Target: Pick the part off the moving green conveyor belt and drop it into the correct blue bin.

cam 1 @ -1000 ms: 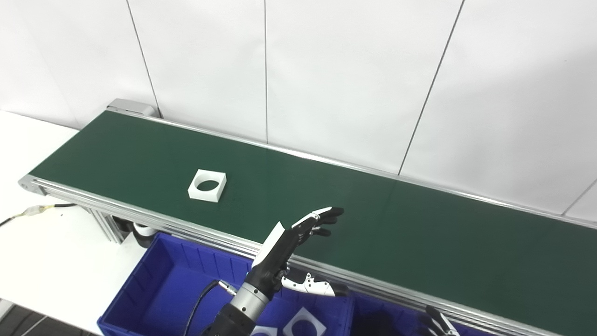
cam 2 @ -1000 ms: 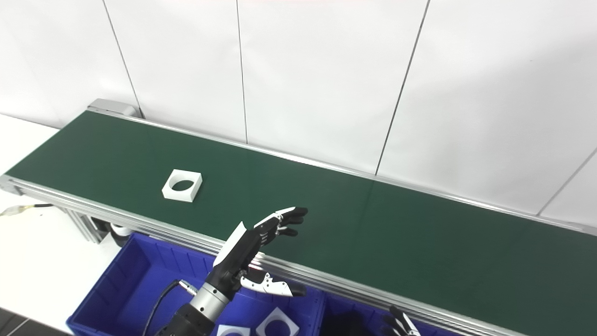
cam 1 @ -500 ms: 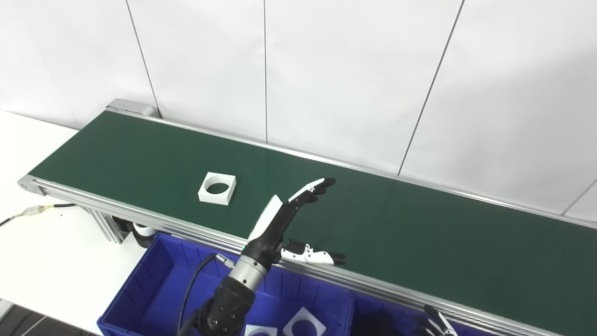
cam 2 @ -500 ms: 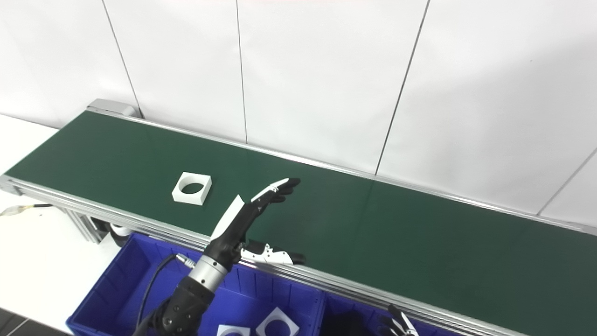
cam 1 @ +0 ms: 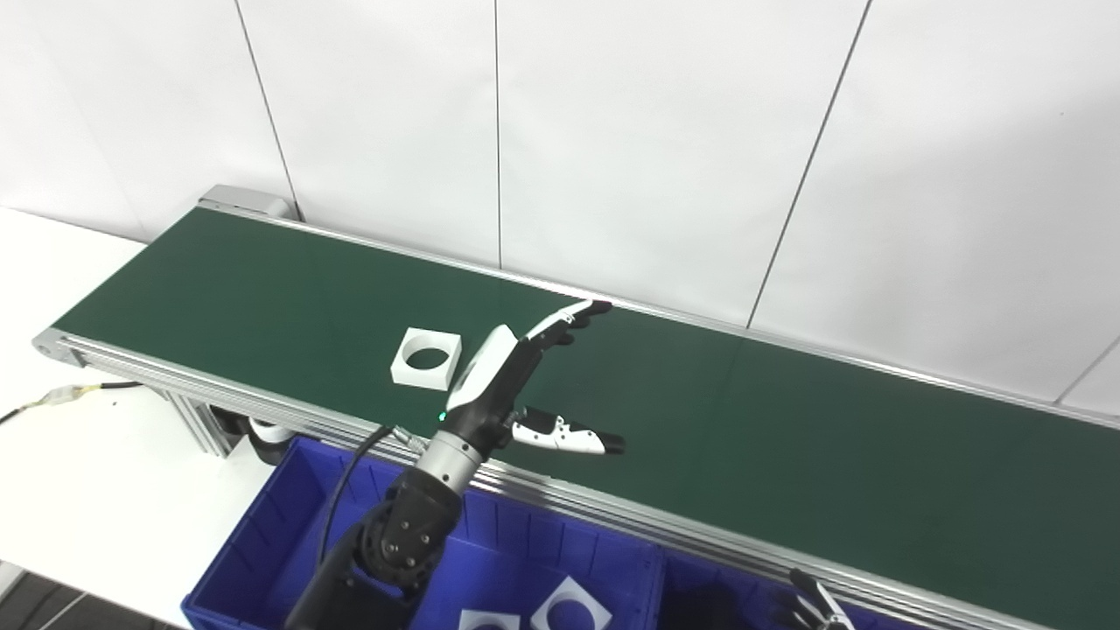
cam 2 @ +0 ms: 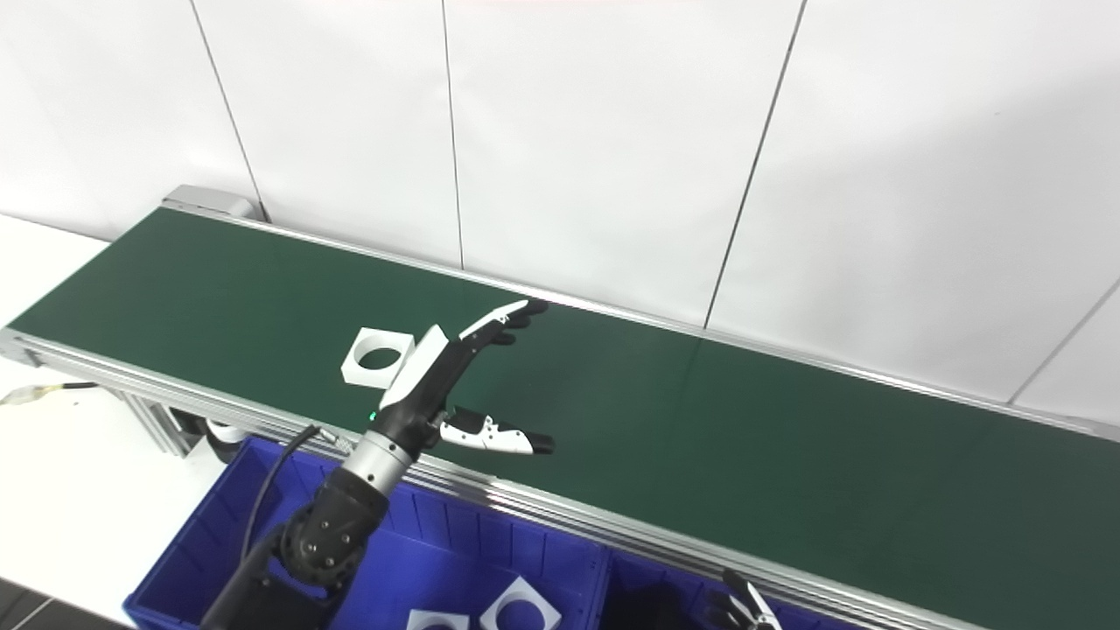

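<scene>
A white square part with a round hole (cam 1: 426, 358) lies flat on the green conveyor belt (cam 1: 752, 420), left of the middle. My left hand (cam 1: 512, 381) hovers over the belt just right of the part, open, fingers stretched toward the far wall and thumb spread out to the right. It holds nothing and does not touch the part. Only the fingertips of my right hand (cam 1: 814, 606) show at the bottom edge, apparently spread apart.
A blue bin (cam 1: 289, 542) sits below the belt's near rail and holds white square parts (cam 1: 573, 608) like the one on the belt. A second blue bin (cam 1: 700, 591) adjoins it on the right. A cable (cam 1: 52, 402) lies on the white table at left.
The part has ridden the belt to the right. My left hand has risen and reached forward over the belt, fingers straightening, and now stands close beside the part.
</scene>
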Robot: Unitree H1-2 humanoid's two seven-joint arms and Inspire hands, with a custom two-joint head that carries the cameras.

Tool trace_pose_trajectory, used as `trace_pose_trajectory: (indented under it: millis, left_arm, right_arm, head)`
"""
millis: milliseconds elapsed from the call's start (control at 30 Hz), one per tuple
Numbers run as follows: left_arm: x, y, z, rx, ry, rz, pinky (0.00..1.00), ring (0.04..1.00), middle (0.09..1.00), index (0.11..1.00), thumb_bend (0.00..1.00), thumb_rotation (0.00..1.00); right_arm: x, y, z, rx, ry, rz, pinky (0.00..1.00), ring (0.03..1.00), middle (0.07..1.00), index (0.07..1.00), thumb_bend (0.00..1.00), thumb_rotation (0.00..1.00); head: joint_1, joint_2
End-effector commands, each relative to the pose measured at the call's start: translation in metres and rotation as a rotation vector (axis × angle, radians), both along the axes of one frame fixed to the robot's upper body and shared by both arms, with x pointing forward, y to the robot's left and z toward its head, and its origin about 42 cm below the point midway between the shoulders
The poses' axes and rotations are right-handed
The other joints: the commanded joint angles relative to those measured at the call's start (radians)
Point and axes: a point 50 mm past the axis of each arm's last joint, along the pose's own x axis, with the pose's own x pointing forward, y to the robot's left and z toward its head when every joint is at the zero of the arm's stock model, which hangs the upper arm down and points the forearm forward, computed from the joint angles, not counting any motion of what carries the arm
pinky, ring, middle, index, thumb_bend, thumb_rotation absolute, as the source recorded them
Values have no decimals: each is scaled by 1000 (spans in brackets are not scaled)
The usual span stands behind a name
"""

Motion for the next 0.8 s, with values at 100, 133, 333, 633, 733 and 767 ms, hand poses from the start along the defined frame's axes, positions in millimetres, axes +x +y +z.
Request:
trace_pose_trajectory:
  millis: [100,133,333,633,733,767]
  left_arm:
    - [25,16,30,64,-86,8,800,871,908,881,803,328]
    - [28,18,32,72,-84,15,801,872,909,881,808,332]
    - [40,28,34,125,-58,42,817,889,907,876,830,351]
    - [58,38,22,203,12,66,868,916,920,892,832,328]
    - [63,40,19,218,29,69,869,918,922,894,827,308]
    - [64,41,18,226,35,71,868,920,923,894,828,304]
  right_arm:
    - [4,0,11,25,-85,7,734,794,830,905,826,119]
    - [5,-1,11,25,-84,6,732,791,829,904,830,124]
    - [7,0,9,29,-79,8,728,789,826,899,841,97]
    - [9,1,8,19,-80,7,715,778,821,894,835,105]
    - [9,2,8,16,-81,9,717,775,819,894,832,108]
    - [9,2,8,15,-81,10,717,775,818,894,829,100]
  head:
    - [-1,-1]
    - [1,-2]
    - [0,-4]
    - [-2,-9]
    - [-3,-10]
    - [-3,-10]
